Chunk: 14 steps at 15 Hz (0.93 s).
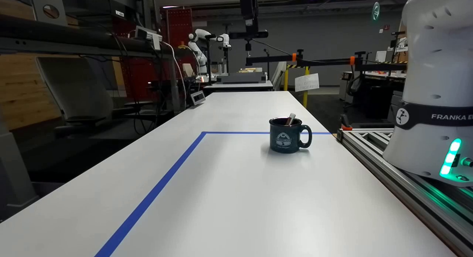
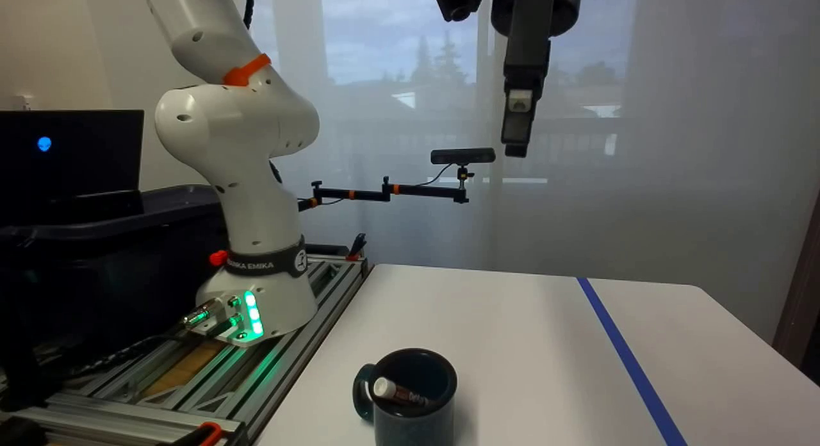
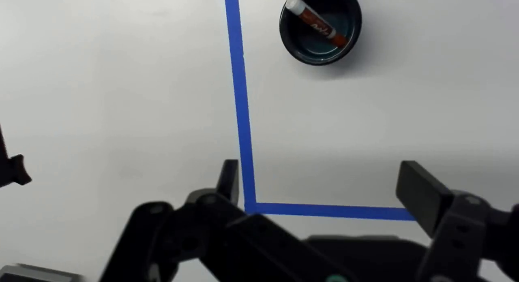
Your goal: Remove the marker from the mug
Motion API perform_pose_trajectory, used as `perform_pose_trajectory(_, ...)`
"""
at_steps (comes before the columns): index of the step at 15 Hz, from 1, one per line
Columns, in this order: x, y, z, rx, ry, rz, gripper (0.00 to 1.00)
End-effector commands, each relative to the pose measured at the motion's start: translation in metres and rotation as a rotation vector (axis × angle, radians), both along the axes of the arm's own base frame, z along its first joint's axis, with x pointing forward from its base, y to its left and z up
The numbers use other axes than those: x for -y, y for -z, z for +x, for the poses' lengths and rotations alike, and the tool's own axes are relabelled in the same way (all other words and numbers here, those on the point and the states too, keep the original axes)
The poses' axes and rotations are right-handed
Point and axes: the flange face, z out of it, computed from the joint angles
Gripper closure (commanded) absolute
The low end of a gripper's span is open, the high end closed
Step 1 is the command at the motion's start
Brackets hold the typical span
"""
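The dark blue-green glossy mug (image 1: 281, 141) stands upright on the white table, its handle towards the robot base. It also shows in an exterior view (image 2: 416, 430), cut by the bottom edge, and at the top of the wrist view (image 3: 314, 62). The marker (image 3: 316, 22), reddish-brown with a white end, leans inside it. Its white end sticks up at the rim in both exterior views (image 1: 291, 119) (image 2: 402, 393). My gripper (image 3: 318, 172) is open, with nothing between its fingers. It hangs high above the table, away from the mug, in both exterior views (image 1: 249, 22) (image 2: 516, 151).
Blue tape lines (image 1: 162, 187) mark a corner on the table (image 1: 229, 220). The robot base stands on a metal rail (image 2: 320, 343) along the table edge. A camera (image 2: 462, 156) on a black jointed arm reaches over the table's end. A small grey device (image 1: 198, 98) sits at the far edge.
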Motion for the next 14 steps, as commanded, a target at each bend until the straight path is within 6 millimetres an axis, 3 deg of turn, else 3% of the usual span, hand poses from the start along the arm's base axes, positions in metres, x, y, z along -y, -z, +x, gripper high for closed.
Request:
perform_pose_trajectory(1, -0.014, 0.039, -0.013, -0.082, -0.183, 0.037, 0.00)
perform_pose_trajectory(5, -0.013, 0.083, -0.034, -0.227, -0.362, 0.080, 0.00)
perform_pose_trajectory(11, 0.017, 0.143, -0.062, -0.421, -0.635, 0.106, 0.00)
perform_pose_trajectory(12, 0.021, 0.149, -0.062, -0.442, -0.627, 0.091, 0.00)
perform_pose_trajectory(13, 0.014, 0.138, -0.060, -0.410, -0.573, 0.109, 0.00)
perform_pose_trajectory(14, 0.017, 0.144, -0.061, -0.427, -0.586, 0.108, 0.00)
